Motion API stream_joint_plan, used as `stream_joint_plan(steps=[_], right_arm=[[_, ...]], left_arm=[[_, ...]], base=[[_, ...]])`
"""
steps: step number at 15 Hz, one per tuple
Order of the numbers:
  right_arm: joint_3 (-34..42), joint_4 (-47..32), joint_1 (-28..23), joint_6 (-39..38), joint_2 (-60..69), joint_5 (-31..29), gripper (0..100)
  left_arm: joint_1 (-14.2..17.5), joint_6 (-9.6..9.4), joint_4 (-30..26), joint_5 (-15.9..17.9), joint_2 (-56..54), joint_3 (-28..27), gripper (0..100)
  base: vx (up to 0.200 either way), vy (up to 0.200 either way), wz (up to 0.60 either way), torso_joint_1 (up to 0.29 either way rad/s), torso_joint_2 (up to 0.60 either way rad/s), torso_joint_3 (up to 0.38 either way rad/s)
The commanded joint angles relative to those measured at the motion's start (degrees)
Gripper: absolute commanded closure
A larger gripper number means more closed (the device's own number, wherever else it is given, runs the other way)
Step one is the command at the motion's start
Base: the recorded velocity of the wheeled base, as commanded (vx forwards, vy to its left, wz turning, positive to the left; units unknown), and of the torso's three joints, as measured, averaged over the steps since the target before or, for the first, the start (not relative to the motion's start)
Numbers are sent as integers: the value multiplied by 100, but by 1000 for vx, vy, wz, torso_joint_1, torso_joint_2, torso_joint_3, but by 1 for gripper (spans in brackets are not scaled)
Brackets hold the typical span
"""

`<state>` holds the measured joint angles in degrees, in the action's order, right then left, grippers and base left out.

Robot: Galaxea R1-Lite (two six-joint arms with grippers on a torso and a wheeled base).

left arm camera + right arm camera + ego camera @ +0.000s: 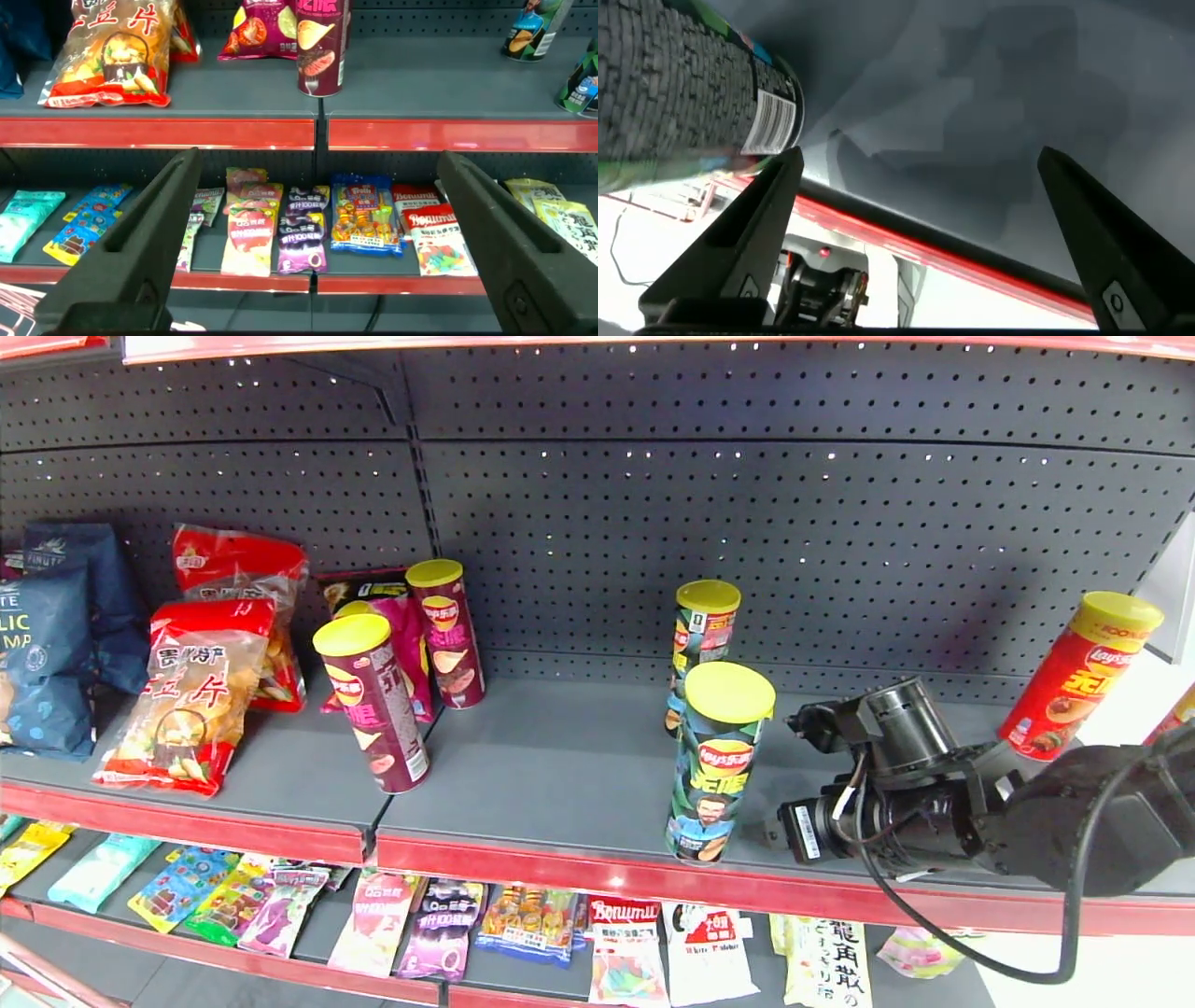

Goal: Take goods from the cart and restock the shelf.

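Right gripper (920, 159): fingers spread wide, nothing between them. The green crisp can (719, 756) stands upright just beside one finger, outside the gap, close to the shelf's red front lip (560, 863).

Left gripper (318, 157): fingers likewise apart and empty, pointed at the lower shelf's sachets (299, 233), well away from the can.

Handling, by judgement: you have a light card tube with a plastic lid. It is stiff enough for a firm pinch but dents if over-squeezed, and its glossy skin is likely slippery. Tall and narrow, it will topple at a nudge. If you take hold again, grip across mid-body, below the lid.

Surface: the grey shelf board (560, 756) is flat and smooth, so the can may slide.

Room: a second green can (705, 625) stands beyond the first, near the pegboard. A red can (1074, 677) leans tilted on the arm's far side, and the purple cans (373, 700) stand well apart to the left of the green one.
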<state>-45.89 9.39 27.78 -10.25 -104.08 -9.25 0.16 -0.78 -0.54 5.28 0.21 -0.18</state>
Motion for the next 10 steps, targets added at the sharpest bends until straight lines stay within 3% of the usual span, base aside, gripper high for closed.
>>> stream_joint_plan(steps=[1, 10], right_arm=[[-78, 2, -1, -3, -130, -59, 0], [-254, 2, 201, -12, -262, -85, 0]], left_arm=[[2, -1, 1, -1, -3, 1, 0], [2, -1, 1, -1, -3, 1, 0]], base=[[0, 0, 0, 0, 0, 0], [0, 0, 0, 0, 0, 0]])
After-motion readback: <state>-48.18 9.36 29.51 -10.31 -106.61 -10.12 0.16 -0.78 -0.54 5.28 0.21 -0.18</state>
